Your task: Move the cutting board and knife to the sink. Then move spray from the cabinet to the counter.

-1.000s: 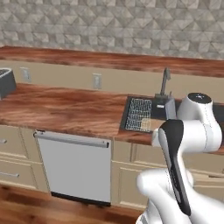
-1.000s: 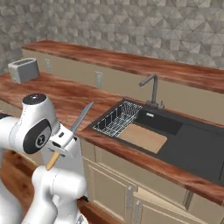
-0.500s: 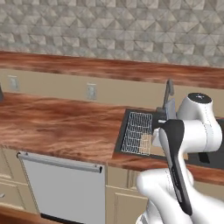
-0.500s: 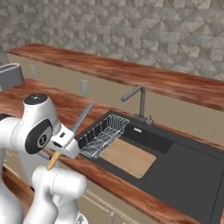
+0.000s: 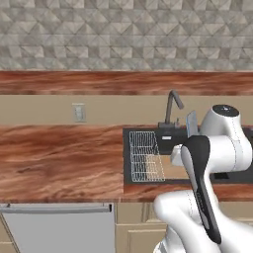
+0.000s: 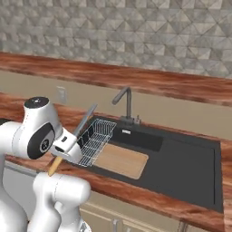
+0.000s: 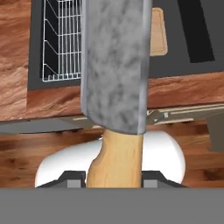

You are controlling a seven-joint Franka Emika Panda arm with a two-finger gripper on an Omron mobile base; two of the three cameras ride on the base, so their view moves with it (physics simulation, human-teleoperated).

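The gripper [image 6: 62, 152] pinches the knife [image 6: 72, 140] by its rounded tan handle, mottled grey blade slanting up before the counter [image 6: 136, 194]. Beyond, a white wire rack [image 6: 96, 140] sits beside the flat tan board [image 6: 121, 160] in the matte black sink [image 6: 186, 167], under a curved faucet [image 6: 124, 102].

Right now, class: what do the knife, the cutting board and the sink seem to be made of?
Knife: mottled grey blade, probably steel; tan handle, likely wood.
Cutting board: pale, matte tan, apparently wood.
Sink: flat dark matte basin, perhaps composite or coated metal.

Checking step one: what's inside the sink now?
In the sink: the board lying flat and a wire rack. The knife is held outside it. The arm covers the basin's middle in the left view.
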